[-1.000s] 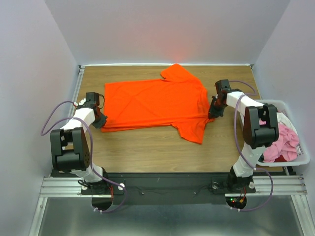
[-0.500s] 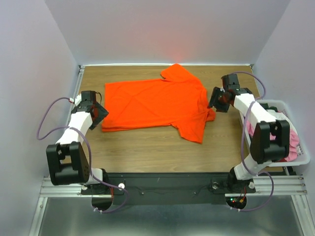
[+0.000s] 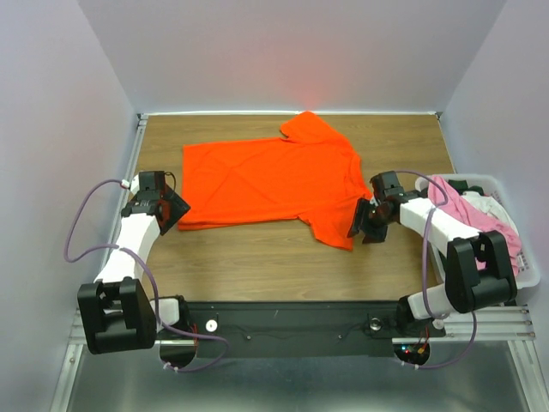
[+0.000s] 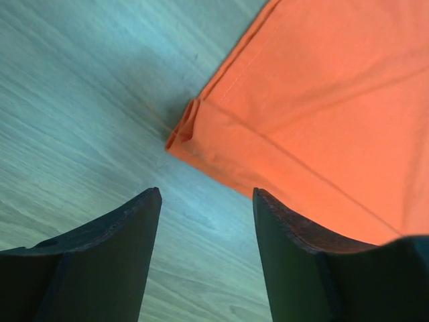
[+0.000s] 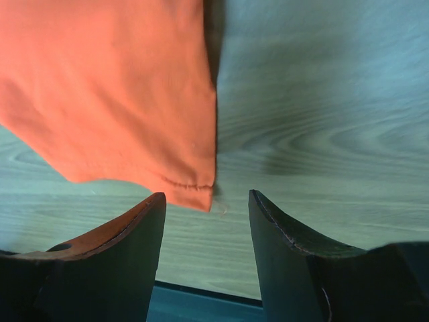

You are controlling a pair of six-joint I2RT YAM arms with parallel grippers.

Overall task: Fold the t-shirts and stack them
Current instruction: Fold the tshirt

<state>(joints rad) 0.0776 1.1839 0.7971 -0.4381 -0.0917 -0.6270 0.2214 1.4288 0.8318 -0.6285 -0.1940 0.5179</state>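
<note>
A bright orange t-shirt [image 3: 266, 176] lies flat on the wooden table [image 3: 257, 253], its near half doubled over, one sleeve pointing to the back and one to the front right. My left gripper [image 3: 176, 213] hovers open just off the shirt's near-left corner [image 4: 182, 132], nothing between its fingers [image 4: 127, 228]. My right gripper [image 3: 359, 225] is open beside the front-right sleeve. In the right wrist view the sleeve hem [image 5: 189, 182] sits just beyond the fingertips [image 5: 144, 221], untouched. More t-shirts, pink [image 3: 504, 242] and white [image 3: 491, 206], are piled in the bin.
A white plastic bin [image 3: 532, 276] stands at the table's right edge, close to the right arm. Purple cables loop from both arms. Grey walls close in the table on three sides, with a metal rail along the left edge [image 3: 135, 150].
Both grippers opened and let go of the orange shirt. The left one rose a little beside the near-left corner; the right one swung out, then came down to the front-right sleeve.
</note>
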